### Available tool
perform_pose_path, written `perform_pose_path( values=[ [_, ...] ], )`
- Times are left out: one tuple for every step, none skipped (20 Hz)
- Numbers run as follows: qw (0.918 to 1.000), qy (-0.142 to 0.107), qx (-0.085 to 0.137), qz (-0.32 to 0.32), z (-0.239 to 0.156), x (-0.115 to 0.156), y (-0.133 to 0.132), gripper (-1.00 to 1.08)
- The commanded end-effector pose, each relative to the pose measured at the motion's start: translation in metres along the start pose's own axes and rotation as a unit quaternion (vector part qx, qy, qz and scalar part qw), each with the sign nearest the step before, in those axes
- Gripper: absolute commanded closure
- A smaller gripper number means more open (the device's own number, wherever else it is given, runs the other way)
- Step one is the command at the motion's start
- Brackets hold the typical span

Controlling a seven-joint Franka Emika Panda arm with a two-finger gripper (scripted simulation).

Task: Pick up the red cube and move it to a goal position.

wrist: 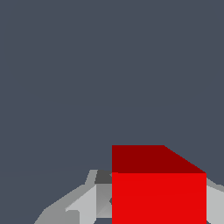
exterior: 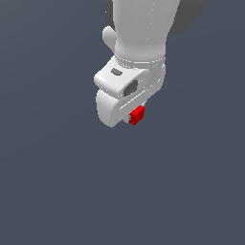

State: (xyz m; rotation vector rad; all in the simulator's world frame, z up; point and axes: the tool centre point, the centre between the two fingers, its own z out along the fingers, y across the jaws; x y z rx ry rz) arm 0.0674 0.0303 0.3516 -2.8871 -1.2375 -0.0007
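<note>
Small bright red plain-faced cube (exterior: 137, 115) clamped in white robot gripper (exterior: 134, 117).
Exterior view: cube protrudes at the gripper body's 4 o'clock, over the dark grey-blue ground (exterior: 57, 182). Wrist view: cube (wrist: 158, 197) sits between grey fingers (wrist: 85, 203), both touching it.

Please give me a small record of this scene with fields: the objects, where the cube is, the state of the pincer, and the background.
objects: one white robot arm with its pincer; one red cube
cube position: at the pincer's tip, between its fingers, close in front of the wrist camera
cube look: plain bright red faces, much smaller than the pincer
pincer state: shut on the red cube
background: uniform dark grey-blue in both views
goal position: no marker visible
</note>
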Motion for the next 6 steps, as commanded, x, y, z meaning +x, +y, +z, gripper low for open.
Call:
perform_pose_path(
  values=[
    [1.0000, 0.000, 0.000, 0.000, -0.0060, 0.0021, 0.0004, 1.08],
    [1.0000, 0.000, 0.000, 0.000, -0.0074, 0.0026, 0.0005, 1.08],
    [1.0000, 0.000, 0.000, 0.000, -0.0085, 0.0030, 0.0006, 1.08],
    [1.0000, 0.000, 0.000, 0.000, -0.0092, 0.0033, 0.0006, 1.08],
    [1.0000, 0.000, 0.000, 0.000, -0.0097, 0.0035, 0.0007, 1.08],
    [1.0000, 0.000, 0.000, 0.000, -0.0098, 0.0036, 0.0007, 1.08]
  ],
)
